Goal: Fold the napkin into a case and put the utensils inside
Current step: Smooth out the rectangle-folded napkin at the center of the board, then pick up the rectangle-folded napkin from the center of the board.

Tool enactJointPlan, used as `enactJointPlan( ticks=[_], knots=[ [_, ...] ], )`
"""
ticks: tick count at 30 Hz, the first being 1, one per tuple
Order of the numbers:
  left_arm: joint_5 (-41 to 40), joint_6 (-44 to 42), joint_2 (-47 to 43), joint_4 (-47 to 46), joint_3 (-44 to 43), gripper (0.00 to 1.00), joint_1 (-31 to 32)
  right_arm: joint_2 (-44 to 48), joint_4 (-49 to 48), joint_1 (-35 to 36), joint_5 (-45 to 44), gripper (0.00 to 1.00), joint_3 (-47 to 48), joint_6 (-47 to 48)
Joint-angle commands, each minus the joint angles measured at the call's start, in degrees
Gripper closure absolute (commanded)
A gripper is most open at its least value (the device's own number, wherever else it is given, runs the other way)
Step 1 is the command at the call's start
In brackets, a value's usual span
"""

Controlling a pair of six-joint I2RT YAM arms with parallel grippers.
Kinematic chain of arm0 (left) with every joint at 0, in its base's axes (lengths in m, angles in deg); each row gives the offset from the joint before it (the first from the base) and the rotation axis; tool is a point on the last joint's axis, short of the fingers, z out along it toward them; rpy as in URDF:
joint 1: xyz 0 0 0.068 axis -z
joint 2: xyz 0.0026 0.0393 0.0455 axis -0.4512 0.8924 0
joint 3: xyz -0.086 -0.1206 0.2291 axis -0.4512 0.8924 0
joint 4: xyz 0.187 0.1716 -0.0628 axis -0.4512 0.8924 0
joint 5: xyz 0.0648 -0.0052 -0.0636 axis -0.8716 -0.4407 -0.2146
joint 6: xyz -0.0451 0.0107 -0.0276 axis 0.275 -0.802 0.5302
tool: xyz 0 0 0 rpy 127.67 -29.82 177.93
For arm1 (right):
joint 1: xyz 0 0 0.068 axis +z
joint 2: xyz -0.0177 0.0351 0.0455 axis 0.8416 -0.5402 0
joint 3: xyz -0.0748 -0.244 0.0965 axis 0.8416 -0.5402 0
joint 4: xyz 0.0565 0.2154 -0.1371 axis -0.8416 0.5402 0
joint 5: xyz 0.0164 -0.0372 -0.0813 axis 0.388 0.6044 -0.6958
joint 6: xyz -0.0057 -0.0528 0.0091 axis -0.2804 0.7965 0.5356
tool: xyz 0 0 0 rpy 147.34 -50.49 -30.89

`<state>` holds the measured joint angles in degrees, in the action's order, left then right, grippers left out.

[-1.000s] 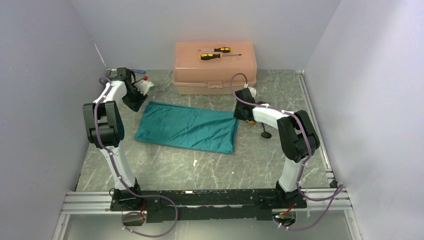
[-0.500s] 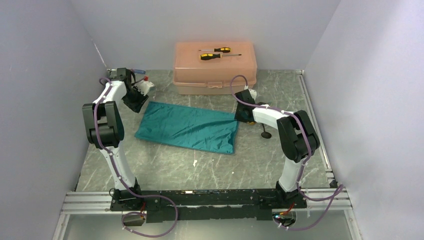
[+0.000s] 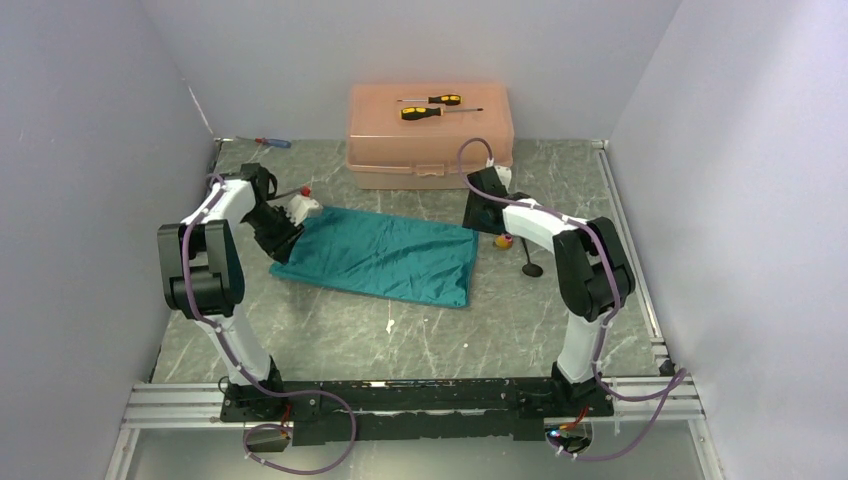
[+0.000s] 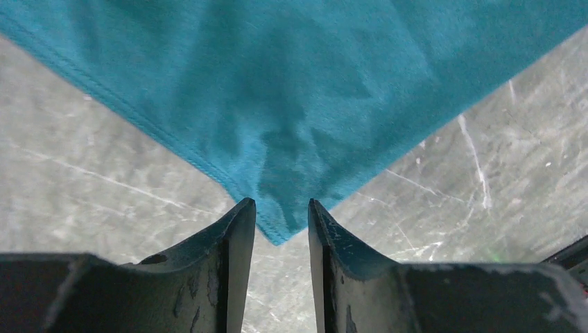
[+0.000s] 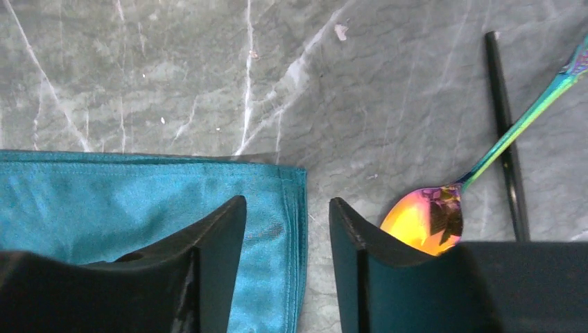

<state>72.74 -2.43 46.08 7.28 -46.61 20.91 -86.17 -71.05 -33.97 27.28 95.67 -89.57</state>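
Napkin (image 3: 385, 255) lies flat, left end effector (image 4: 281, 206) and right end effector (image 5: 288, 202) parted, angled down, possibly touching its corners.

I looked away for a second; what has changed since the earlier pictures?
The left hand moved from the far-left corner to the napkin's left corner, jaws open astride it. The right hand opened, releasing the napkin's right corner, and drew back slightly. Napkin and box stayed put.

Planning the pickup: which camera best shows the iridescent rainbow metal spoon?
Right wrist: the iridescent rainbow metal spoon shows bowl and handle clearly. Top external gives only a small bright spot; left wrist, nothing.
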Motion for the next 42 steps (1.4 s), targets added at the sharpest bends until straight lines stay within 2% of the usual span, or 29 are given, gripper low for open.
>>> enactJointPlan(
  ticks=[1, 4, 8, 13, 16, 19, 21, 24, 28, 31, 35, 42],
  knots=[
    [2.06, -3.52, -3.04, 1.32, 2.49, 0.61, 0.00, 5.35, 3.32, 0.77, -6.11, 0.47, 2.25, -0.36],
    [0.86, -3.74, -3.10, -0.37, 4.11, 0.62, 0.10, 10.10, 3.89, 4.03, -8.72, 0.48, 0.23, -2.46],
    [-0.50, -3.71, -2.63, -3.00, 5.93, 0.62, 0.26, 14.90, -1.27, 11.67, -3.34, 0.60, -3.78, -5.93],
    [-2.45, -3.27, -2.13, -7.96, 9.24, 0.63, 0.93, 13.27, -7.31, 20.24, 3.17, 0.77, -7.41, -8.98],
    [-3.89, -3.40, -2.31, -10.32, 11.36, 0.63, 1.24, 11.72, -8.64, 21.97, 4.53, 0.82, -10.22, -10.82],
    [-4.92, -3.19, -2.56, -11.93, 12.87, 0.63, 1.58, 11.18, -10.01, 22.19, 5.30, 0.83, -13.71, -12.13],
    [-5.35, -3.17, -2.64, -12.31, 13.29, 0.63, 1.61, 11.58, -8.44, 22.20, 4.52, 0.78, -14.94, -12.58],
    [-5.40, -3.08, -3.09, -12.17, 13.61, 0.63, 1.64, 16.23, -5.37, 22.36, 2.04, 0.51, -17.59, -14.49],
    [-5.33, -3.34, -3.91, -12.05, 14.23, 0.63, 1.62, 26.00, -1.30, 23.14, -0.21, 0.33, -23.08, -19.01],
    [-5.56, -3.52, -4.24, -12.40, 14.63, 0.63, 1.65, 31.48, 2.39, 23.42, 0.13, 0.31, -26.84, -23.26],
    [-5.77, -3.40, -4.16, -12.15, 14.32, 0.63, 1.67, 34.63, 4.85, 23.43, 1.70, 0.34, -31.72, -28.68],
    [-5.73, -3.21, -3.95, -11.96, 13.69, 0.63, 1.58, 31.84, 0.12, 23.10, 5.27, 0.33, -35.54, -32.52]
  ],
)
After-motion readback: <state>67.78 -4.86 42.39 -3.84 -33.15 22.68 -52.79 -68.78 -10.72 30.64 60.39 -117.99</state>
